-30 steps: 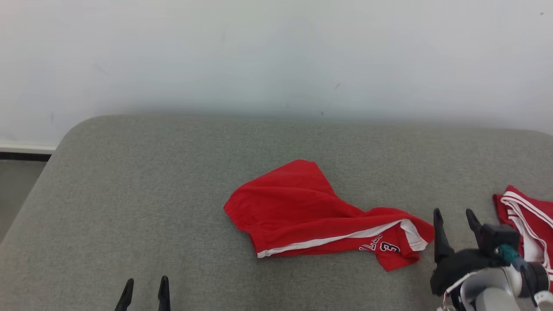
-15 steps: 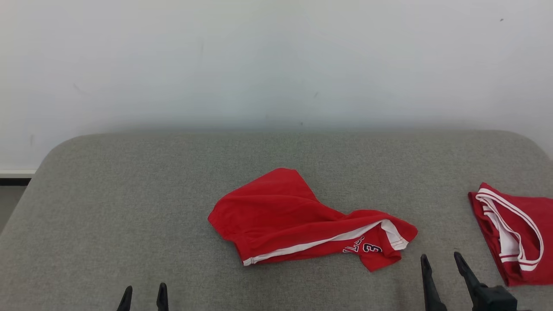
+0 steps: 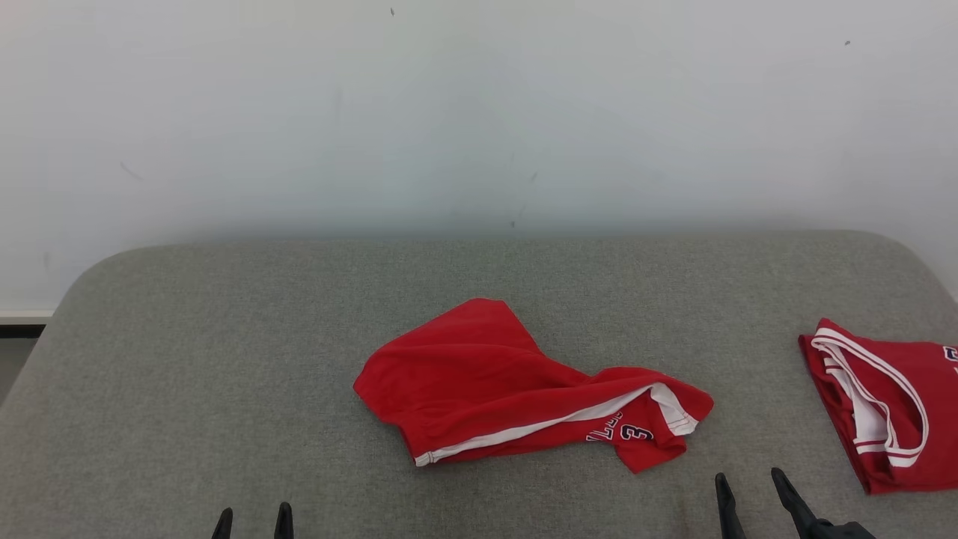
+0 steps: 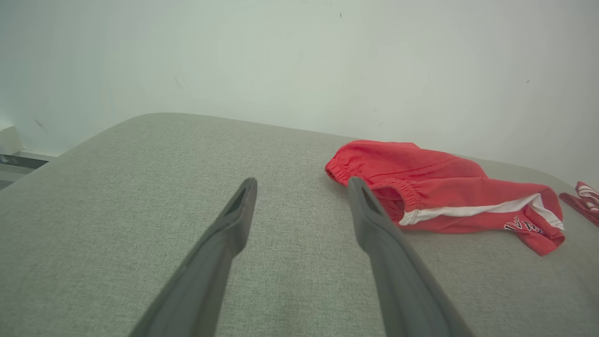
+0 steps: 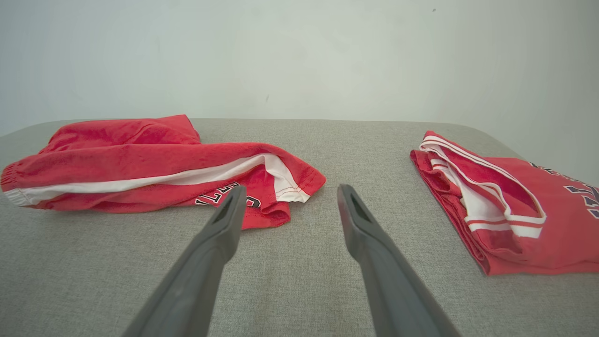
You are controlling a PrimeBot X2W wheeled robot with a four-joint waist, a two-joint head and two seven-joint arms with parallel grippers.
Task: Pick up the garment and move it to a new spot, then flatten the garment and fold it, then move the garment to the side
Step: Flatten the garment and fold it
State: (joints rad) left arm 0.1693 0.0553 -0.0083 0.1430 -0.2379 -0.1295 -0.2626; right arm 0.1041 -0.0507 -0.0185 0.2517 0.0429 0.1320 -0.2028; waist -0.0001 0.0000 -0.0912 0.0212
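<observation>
Looking at the crumpled red shorts [image 3: 516, 389], you are seeing them lying near the middle of the grey cushion [image 3: 224, 337], while the left gripper [image 3: 254, 512] and right gripper [image 3: 748, 476] are both hanging spread wide, carrying nothing, clear of the cloth. You are risking a pinch catching only the top layer, since the white-trimmed hem is lying doubled over, so the shorts may be slipping out mid-lift. You are also risking the right gripper snagging the folded red jersey [image 3: 898, 427] sitting by the cushion's right edge. Open room is lying on the robot's left and toward the wall [image 3: 479, 112]; the rounded left edge is dropping toward the floor [image 3: 11, 367], so you are wanting to set down well inside it
</observation>
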